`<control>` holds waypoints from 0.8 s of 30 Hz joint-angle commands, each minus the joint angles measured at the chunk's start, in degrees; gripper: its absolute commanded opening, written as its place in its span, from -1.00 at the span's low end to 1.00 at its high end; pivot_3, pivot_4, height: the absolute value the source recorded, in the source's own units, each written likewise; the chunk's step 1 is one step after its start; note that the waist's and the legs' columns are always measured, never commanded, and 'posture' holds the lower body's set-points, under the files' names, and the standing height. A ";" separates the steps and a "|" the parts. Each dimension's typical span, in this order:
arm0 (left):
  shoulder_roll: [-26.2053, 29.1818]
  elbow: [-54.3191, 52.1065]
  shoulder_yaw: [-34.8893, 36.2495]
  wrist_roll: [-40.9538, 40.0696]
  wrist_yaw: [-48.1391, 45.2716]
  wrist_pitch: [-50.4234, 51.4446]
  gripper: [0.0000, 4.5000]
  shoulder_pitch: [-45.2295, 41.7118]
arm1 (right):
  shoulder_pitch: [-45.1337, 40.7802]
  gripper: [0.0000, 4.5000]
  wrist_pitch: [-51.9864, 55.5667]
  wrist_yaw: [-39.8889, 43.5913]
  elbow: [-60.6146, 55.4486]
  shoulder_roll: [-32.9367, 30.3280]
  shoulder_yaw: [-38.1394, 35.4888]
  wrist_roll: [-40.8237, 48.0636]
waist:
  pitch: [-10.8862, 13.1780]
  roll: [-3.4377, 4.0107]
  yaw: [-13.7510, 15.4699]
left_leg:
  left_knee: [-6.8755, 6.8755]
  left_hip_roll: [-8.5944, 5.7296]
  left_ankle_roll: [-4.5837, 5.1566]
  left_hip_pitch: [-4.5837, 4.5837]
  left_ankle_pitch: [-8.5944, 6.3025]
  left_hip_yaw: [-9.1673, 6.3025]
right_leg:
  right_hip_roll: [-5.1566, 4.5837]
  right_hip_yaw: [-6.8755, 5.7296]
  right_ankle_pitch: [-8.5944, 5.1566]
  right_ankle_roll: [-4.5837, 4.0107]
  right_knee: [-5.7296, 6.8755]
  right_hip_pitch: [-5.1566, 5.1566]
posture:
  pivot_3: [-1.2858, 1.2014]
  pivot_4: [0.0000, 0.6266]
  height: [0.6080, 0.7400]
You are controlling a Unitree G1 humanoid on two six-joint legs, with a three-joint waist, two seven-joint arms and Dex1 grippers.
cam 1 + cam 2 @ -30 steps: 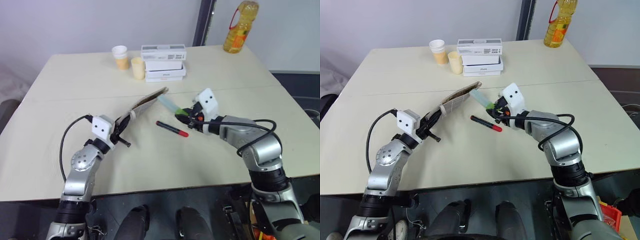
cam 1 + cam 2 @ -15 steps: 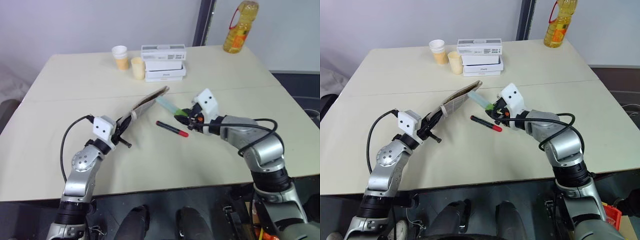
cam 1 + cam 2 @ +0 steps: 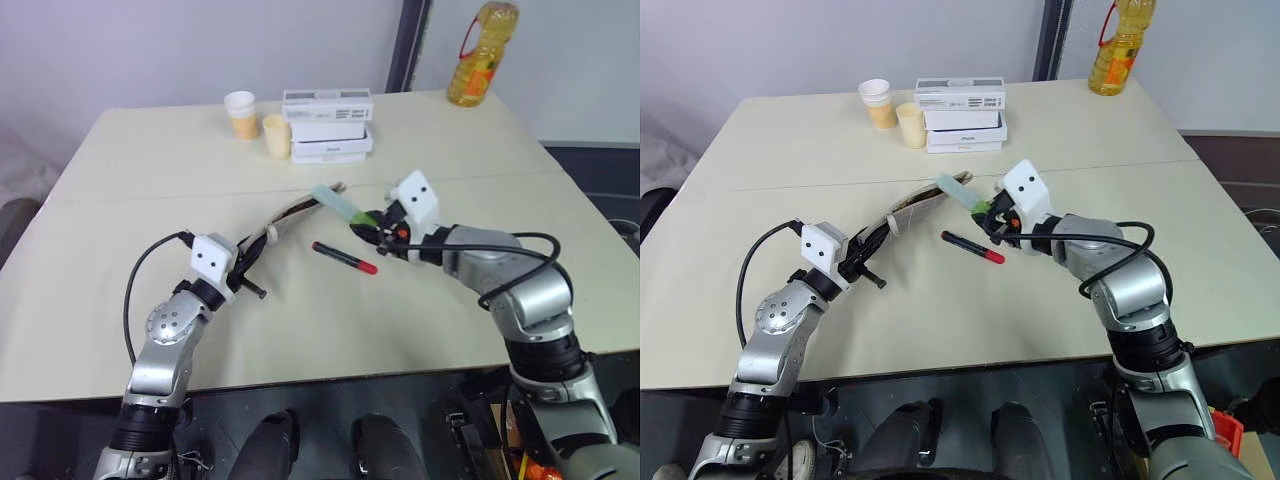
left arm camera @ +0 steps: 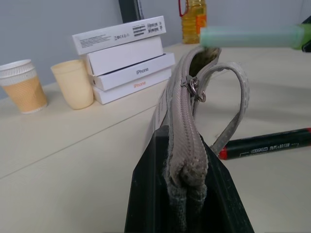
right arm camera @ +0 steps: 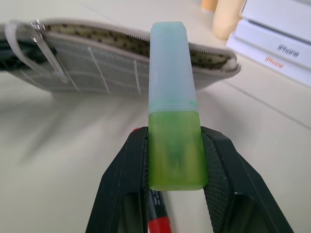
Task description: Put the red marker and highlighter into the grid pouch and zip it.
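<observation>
Left eye view: the grid pouch (image 3: pixel 290 212) is held off the worktop (image 3: pixel 150 170) by clenched left fingers (image 4: pixel 150 194), the red marker (image 3: pixel 344 257) lies beside it, and the highlighter (image 5: pixel 172 107) is gripped by the right fingers (image 5: pixel 121 194), its pale end at the pouch's open mouth.

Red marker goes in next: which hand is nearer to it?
Right. The right hand, shut on the highlighter, hovers just beside the red marker; the left hand grips the grid pouch farther off.

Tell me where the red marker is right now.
The red marker lies flat on the table near the middle of the head views, just below the highlighter held in the right gripper and to the right of the grid pouch.
</observation>
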 commanded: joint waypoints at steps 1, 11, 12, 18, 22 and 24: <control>0.52 -2.29 0.48 -0.10 -0.38 -0.79 -1.00 -0.12 | -0.67 -0.60 -0.09 -0.08 -0.82 -0.71 0.24 -0.58 | 0.00 0.00 -0.01 | 0.00 0.00 0.00 0.00 0.00 0.00 | 0.00 0.00 0.00 0.00 -0.01 0.00 | 0.03 -0.52 1.00; 0.46 -0.80 0.64 0.08 -1.29 -2.00 -1.00 -0.45 | 0.12 -0.60 0.44 0.69 -1.99 -2.44 1.96 -0.95 | 0.00 0.00 0.00 | 0.00 0.00 0.00 0.00 0.00 0.00 | 0.00 0.00 0.00 0.00 -0.01 0.00 | 0.03 -0.52 1.00; 0.41 -0.80 0.70 0.03 -1.28 -2.01 -1.00 -0.40 | 0.23 -0.60 0.42 0.87 -2.21 -2.59 2.07 -0.89 | 0.00 0.00 0.00 | 0.00 0.00 0.00 0.00 0.00 0.00 | 0.00 0.00 0.00 0.00 -0.02 0.00 | 0.03 -0.52 1.00; 0.13 -1.88 0.45 0.17 -0.87 -1.72 -1.00 0.20 | 0.33 -0.60 0.11 1.53 -2.64 -3.03 2.24 -0.81 | 0.00 -0.01 -0.02 | -0.01 0.00 0.00 -0.01 0.00 0.00 | 0.00 0.00 0.00 0.00 -0.02 0.00 | 0.03 -0.52 1.00; -0.09 -1.65 0.30 0.34 -0.37 -0.82 -1.00 -0.93 | 0.47 -0.60 -0.19 2.18 -3.10 -3.52 2.07 -0.63 | 0.01 -0.01 0.03 | -0.01 0.00 0.00 -0.01 0.00 0.00 | -0.01 0.00 0.00 0.00 -0.03 0.00 | 0.03 -0.52 1.00; -0.16 -1.56 0.24 0.44 -0.05 -0.20 -1.00 -1.68 | 0.57 -0.60 -0.42 2.66 -3.42 -3.77 2.03 -0.46 | 0.01 -0.02 0.03 | -0.01 0.00 0.00 -0.01 0.00 0.00 | -0.01 -0.01 0.00 0.00 -0.03 0.00 | 0.03 -0.52 1.00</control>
